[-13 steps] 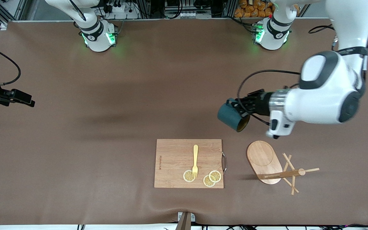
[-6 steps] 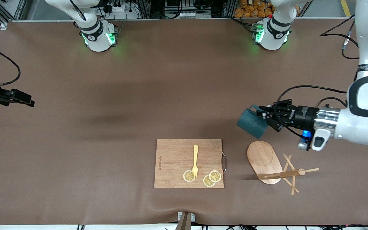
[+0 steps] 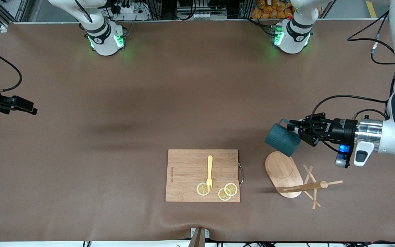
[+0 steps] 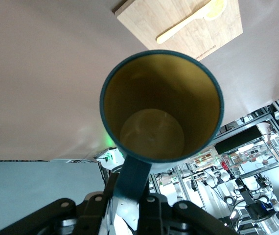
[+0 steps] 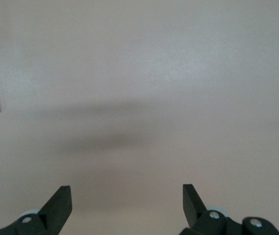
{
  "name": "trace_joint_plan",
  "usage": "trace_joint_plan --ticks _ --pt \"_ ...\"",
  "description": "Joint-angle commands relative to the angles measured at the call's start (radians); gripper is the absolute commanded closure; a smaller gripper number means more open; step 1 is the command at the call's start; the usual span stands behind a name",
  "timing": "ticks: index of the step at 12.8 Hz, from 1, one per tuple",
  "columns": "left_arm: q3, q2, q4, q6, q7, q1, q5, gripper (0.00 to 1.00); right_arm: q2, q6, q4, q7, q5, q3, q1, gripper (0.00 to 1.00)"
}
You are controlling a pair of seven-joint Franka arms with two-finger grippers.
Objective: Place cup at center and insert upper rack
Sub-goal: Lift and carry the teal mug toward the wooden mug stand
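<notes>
My left gripper point(image 3: 295, 132) is shut on the loop handle of the dark teal cup point(image 3: 282, 139) and holds it in the air. The cup is tipped on its side, over the table at the farther end of the upper rack's oval base point(image 3: 282, 171). The left wrist view looks straight into the cup's yellowish inside point(image 4: 161, 107), with the handle point(image 4: 132, 176) pinched in the left gripper point(image 4: 129, 198). The upper rack stands upright, its post and pegs point(image 3: 309, 187) rising above the table. My right gripper point(image 5: 127, 196) waits open with nothing in it, over bare table at the right arm's end point(image 3: 26, 105).
A rectangular wooden cutting board point(image 3: 202, 175) lies toward the front camera near the table's middle. It carries a yellow fork point(image 3: 210, 171) and lemon slices point(image 3: 227, 191). The board point(image 4: 178, 24) also shows past the cup in the left wrist view. Brown table surface stretches between the arms.
The left arm has carried the cup toward its own end of the table and toward the front camera, turning the wrist. The right arm has not moved.
</notes>
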Motion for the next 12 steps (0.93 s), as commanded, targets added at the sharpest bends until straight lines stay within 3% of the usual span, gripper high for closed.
trace_joint_plan --ticks 1,12 --pt "-0.021 0.067 0.053 -0.013 0.051 0.026 -0.02 1.0 0.012 -0.004 0.012 -0.014 0.016 0.007 -0.012 0.0" --pt "-0.009 0.162 0.082 -0.002 0.341 0.095 -0.083 1.0 0.019 -0.005 0.017 -0.014 0.014 0.007 -0.013 0.0"
